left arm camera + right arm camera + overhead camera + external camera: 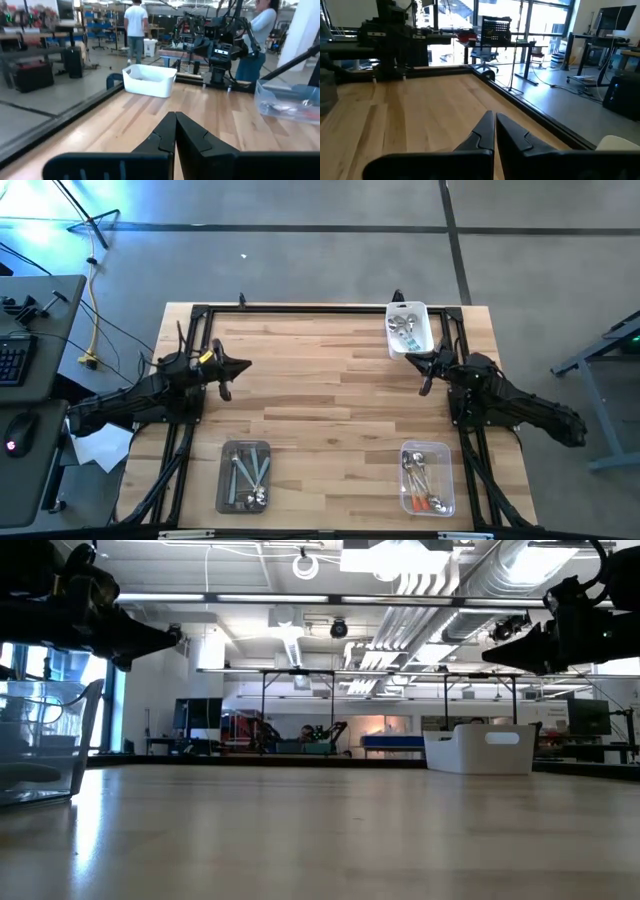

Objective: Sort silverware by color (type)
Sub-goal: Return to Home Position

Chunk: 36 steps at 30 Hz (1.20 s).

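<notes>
Both arms are matt black, built of chunky jointed segments. The left arm (130, 402) carries a small yellow patch (206, 357) close to its wrist. The right arm (520, 408) is dark throughout. The left gripper (175, 117) and the right gripper (494, 117) look alike: two black fingers (161, 137) with stepped inner edges, meeting in a pointed wedge and rising from a flat black crossbar (107, 165).

In the low view the clear tub (40, 745) at lower left is cut by the frame's edge, and the white tub (480, 748) at centre right hides its contents. From above, the spoons (247, 476) are too small to count.
</notes>
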Each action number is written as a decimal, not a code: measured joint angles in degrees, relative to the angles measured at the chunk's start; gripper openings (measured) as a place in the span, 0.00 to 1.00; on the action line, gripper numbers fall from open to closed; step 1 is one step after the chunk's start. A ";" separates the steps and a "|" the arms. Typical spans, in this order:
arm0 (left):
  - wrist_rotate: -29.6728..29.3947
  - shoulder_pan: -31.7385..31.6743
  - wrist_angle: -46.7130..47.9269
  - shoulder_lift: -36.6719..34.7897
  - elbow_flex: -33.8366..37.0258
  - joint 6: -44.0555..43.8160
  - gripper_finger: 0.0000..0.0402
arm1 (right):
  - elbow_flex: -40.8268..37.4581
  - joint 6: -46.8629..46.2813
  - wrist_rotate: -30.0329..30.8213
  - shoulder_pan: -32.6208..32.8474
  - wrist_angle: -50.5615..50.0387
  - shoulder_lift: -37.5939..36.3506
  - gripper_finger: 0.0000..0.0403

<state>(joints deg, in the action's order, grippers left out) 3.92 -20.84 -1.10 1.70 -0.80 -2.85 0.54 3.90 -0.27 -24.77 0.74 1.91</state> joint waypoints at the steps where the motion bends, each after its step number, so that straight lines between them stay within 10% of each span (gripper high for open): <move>1: -0.01 0.00 0.02 0.22 0.00 -1.15 0.00 | 0.00 -0.21 0.00 0.02 0.00 0.00 0.00; 13: -0.09 0.00 -0.01 0.69 0.00 -0.51 0.01 | 0.00 -16.99 0.02 0.04 -0.03 0.00 0.00; 36: -0.09 0.00 -0.01 0.69 0.00 -0.48 0.01 | 0.00 -16.92 0.07 0.04 -0.05 0.00 0.00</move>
<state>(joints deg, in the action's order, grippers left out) 3.84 -20.84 -1.10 2.39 -0.80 -3.34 0.54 -13.02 -0.21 -24.73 0.69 1.91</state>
